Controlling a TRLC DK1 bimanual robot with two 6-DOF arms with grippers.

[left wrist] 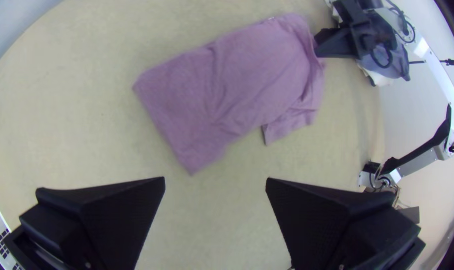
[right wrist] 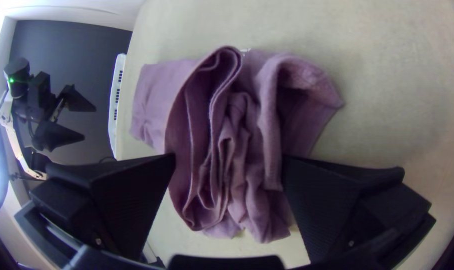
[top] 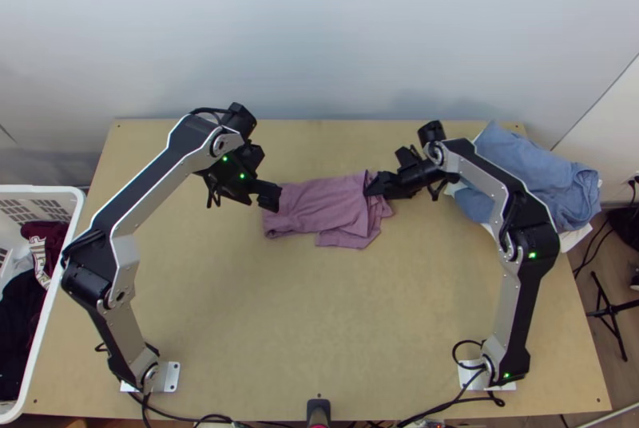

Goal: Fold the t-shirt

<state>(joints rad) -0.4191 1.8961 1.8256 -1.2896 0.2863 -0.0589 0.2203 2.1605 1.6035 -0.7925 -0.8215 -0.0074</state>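
Left hand [top: 269, 195] open; folded t-shirt [left wrist: 237, 80] on desk [left wrist: 71, 120], beyond its fingertips; right hand [top: 374, 185] at shirt's far end.

Mauve-pink t-shirt [top: 331, 206] folded into a compact, lightly wrinkled bundle, lying flat at one end, layers bunched and curled up at the other, a small flap jutting from one long side, on the light wooden table [top: 319, 308], between the claws.

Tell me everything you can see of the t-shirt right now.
The t-shirt is plain mauve, soft-looking cloth, lying folded in a loose, longish bundle on the table, between the arms. The end toward the left arm is flatter, lightly creased; the other end shows bunched, curling layers, with a flap sticking out. The right gripper's open fingers straddle that layered end; whether they touch it, I can't tell.
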